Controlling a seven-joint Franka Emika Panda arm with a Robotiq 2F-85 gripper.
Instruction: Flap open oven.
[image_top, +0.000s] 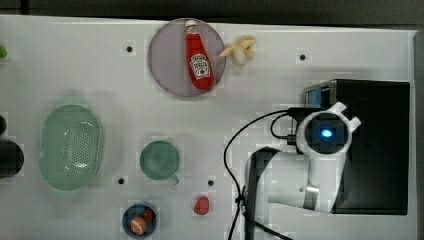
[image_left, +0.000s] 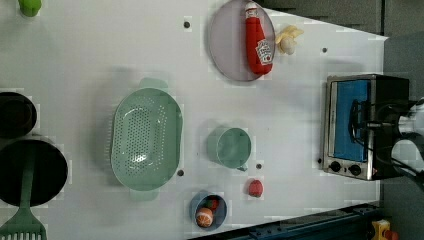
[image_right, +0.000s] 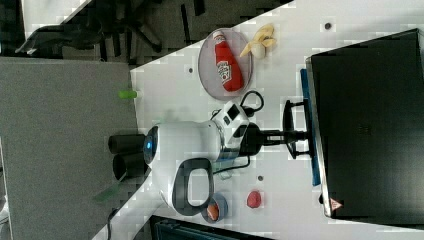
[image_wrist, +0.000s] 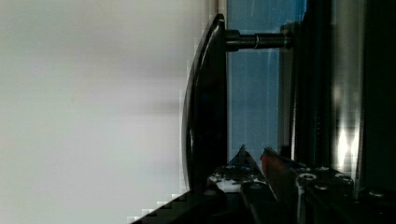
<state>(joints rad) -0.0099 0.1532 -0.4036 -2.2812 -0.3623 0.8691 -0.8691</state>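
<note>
On the white table, the hand is nearly shut in the gap behind the oven door's curved handle.

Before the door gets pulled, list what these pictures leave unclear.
- Boxy black-topped toaster oven: its inside is hidden in the left view by the bluish glass door.
- End effector at the curved black handle: right view too coarse to show a grip.
- Round blue bowl: contents too small, top view.
</note>
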